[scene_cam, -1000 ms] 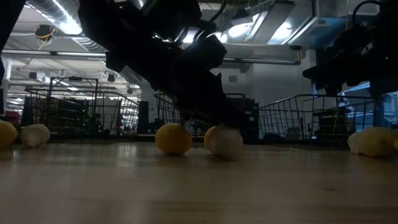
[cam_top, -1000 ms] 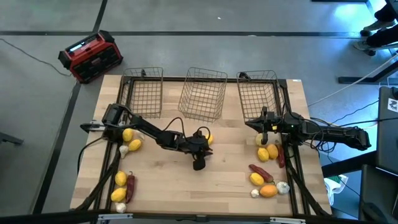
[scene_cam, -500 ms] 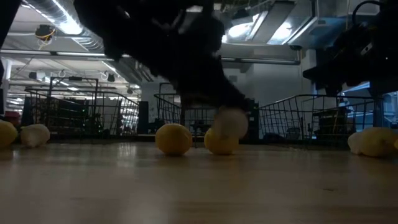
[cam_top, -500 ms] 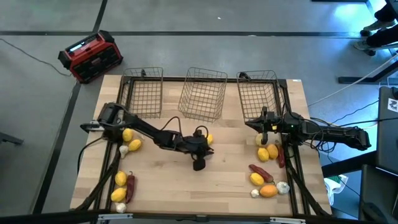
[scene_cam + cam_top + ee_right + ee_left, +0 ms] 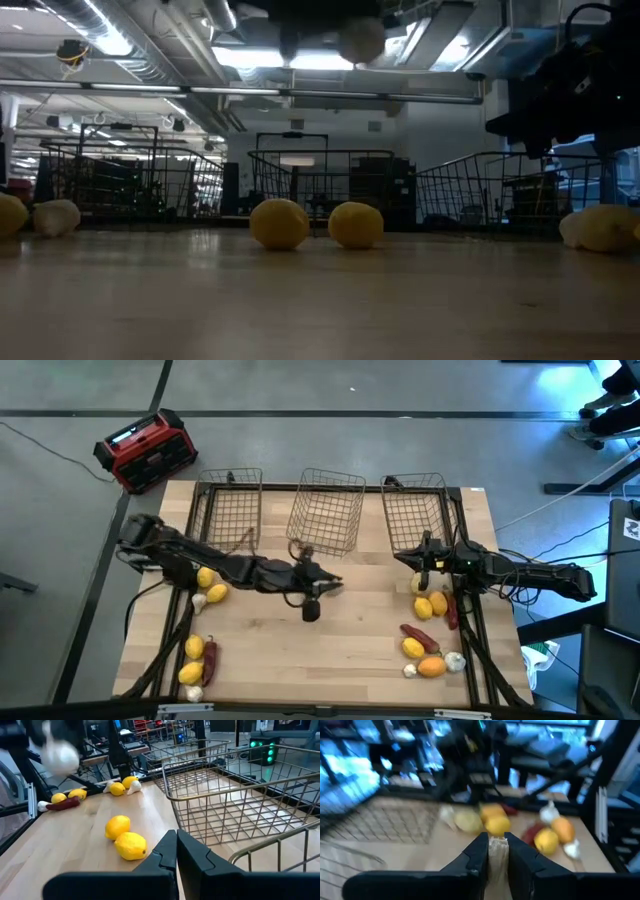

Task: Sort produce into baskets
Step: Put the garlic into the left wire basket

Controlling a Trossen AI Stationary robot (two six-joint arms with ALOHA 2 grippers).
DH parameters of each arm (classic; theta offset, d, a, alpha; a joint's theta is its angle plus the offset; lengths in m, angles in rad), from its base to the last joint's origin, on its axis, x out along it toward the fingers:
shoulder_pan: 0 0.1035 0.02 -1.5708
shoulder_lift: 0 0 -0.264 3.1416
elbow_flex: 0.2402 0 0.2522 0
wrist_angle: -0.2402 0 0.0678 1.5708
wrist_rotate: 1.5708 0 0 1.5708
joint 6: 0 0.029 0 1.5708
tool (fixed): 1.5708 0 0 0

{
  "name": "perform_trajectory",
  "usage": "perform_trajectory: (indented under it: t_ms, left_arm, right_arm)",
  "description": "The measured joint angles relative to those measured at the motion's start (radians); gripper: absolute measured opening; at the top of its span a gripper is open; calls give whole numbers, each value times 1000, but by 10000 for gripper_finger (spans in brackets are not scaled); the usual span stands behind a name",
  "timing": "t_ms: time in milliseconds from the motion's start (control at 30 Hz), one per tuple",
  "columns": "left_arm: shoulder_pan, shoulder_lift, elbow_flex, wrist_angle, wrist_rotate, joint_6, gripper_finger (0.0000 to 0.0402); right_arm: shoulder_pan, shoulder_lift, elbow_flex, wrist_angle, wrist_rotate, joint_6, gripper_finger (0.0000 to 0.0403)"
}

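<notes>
The left arm stretches high across the table (image 5: 330, 650) from its left edge, its left pincer (image 5: 311, 592) clamped on a small white bulb (image 5: 497, 851) and raised clear of the wood just in front of the middle basket (image 5: 327, 512). In the low view the bulb (image 5: 360, 38) hangs at the top edge, the pincer around it lost in shadow. A second ago it sat on the table beside two lemons (image 5: 279, 223); those remain where they were. The right pincer (image 5: 424, 550) waits at the near edge of the right basket (image 5: 417, 510), its fingers pressed together and holding nothing, more produce (image 5: 431, 606) lying just beside it.
</notes>
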Motion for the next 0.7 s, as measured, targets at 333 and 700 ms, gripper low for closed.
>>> perform_trajectory:
  t_ms: [333, 700]
  left_arm:
    - [33, -257, 0, -301, -271, 64, 54]
    - [170, -442, 0, -850, -442, -177, 58]
  right_arm:
    - [0, 0, 0, -2, 2, -1, 14]
    - [0, 0, 0, -20, 48, -2, 14]
